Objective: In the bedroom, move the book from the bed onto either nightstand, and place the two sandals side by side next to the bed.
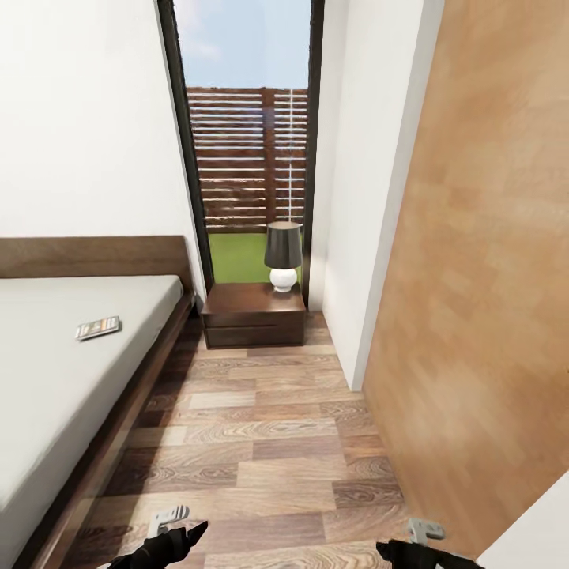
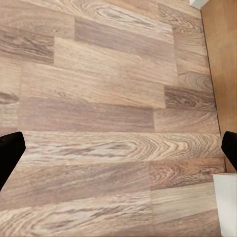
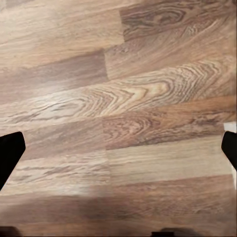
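Both our grippers, left (image 2: 118, 148) and right (image 3: 118, 148), hang wide apart, empty, over bare floor (image 1: 269, 442). The book (image 1: 98, 327) lies on the bed (image 1: 55, 371), centre left; the nightstand (image 1: 254, 314) stands beyond.

A bedroom in a home: a low bed (image 1: 71, 356) with a dark wooden frame and headboard and a pale mattress stands along a white wall, a dark wooden nightstand (image 1: 254, 314) carrying a table lamp (image 1: 283, 255) sits beside it, under a tall dark-framed window (image 1: 246, 142), on a wood-plank floor (image 1: 261, 442).
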Robot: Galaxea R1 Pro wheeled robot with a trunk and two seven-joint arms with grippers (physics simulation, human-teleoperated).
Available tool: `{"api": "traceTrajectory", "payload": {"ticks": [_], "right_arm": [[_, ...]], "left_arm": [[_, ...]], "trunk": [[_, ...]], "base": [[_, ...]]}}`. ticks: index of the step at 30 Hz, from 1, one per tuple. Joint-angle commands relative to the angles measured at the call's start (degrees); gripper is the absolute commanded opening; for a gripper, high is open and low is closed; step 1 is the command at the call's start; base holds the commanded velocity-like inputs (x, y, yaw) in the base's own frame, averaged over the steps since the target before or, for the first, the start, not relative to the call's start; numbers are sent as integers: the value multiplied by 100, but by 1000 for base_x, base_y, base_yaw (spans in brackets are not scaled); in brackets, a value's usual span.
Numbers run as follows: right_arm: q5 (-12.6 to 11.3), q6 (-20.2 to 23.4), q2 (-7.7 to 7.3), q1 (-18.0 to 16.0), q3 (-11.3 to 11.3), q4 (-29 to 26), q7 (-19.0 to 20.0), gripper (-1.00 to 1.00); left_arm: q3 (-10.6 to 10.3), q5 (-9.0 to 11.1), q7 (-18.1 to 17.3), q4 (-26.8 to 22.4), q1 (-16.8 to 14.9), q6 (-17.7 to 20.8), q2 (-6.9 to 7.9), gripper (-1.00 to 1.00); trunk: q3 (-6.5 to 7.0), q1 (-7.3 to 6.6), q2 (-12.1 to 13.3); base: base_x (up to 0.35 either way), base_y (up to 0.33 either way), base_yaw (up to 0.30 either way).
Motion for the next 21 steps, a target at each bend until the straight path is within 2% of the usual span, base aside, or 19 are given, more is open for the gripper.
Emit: {"api": "traceTrajectory", "payload": {"ticks": [1, 3, 6, 17, 21], "right_arm": [[53, -16, 46, -8, 46, 22, -59, 100], [325, -14, 135, -8, 47, 22, -274, 100], [452, -12, 178, -8, 47, 22, -374, 100], [551, 76, 205, -8, 47, 20, -436, 100], [564, 85, 167, 78, 41, 29, -401, 100]], "left_arm": [[40, -61, -9, 6, -4, -33, 2, 100], [40, -61, -9, 6, -4, -35, 2, 100], [40, -61, -9, 6, -4, -36, 2, 100], [48, -61, -9, -1, -4, -36, 8, 100], [45, -61, -9, -2, -4, -29, 10, 100]], "trunk": [[13, -23, 39], [49, -67, 119], [103, -133, 239], [300, -375, 680], [372, -462, 841]], "base": [[0, 0, 0], [0, 0, 0], [0, 0, 0], [0, 0, 0], [0, 0, 0]]}}
